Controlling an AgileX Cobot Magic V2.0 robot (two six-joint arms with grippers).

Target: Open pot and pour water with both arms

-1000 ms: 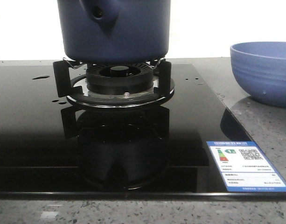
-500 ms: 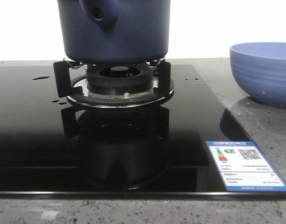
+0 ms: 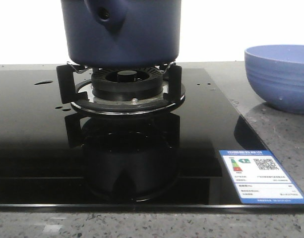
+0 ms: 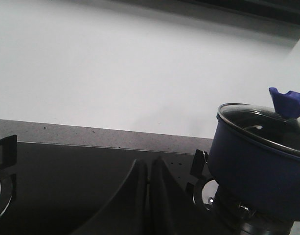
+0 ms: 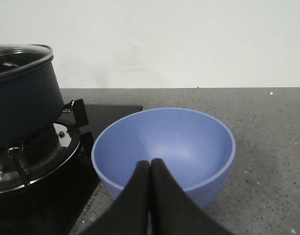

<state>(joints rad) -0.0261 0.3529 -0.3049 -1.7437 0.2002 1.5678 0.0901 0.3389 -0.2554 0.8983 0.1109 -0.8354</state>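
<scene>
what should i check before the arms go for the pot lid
1. Lid on the pot: ok, the glass lid sits closed with its blue knob up.
2. Pot seated on the burner grate: ok, it rests level on the supports.
3. Left gripper: not ok for grasping, jaws shut and empty, beside the pot.
4. Right gripper: not ok for grasping, jaws shut and empty, near the bowl.
5. Bowl ready to receive: ok, upright on the counter beside the cooktop, looks empty.
6. Water level in the pot: cannot tell; only drops show on the cooktop glass.
</scene>
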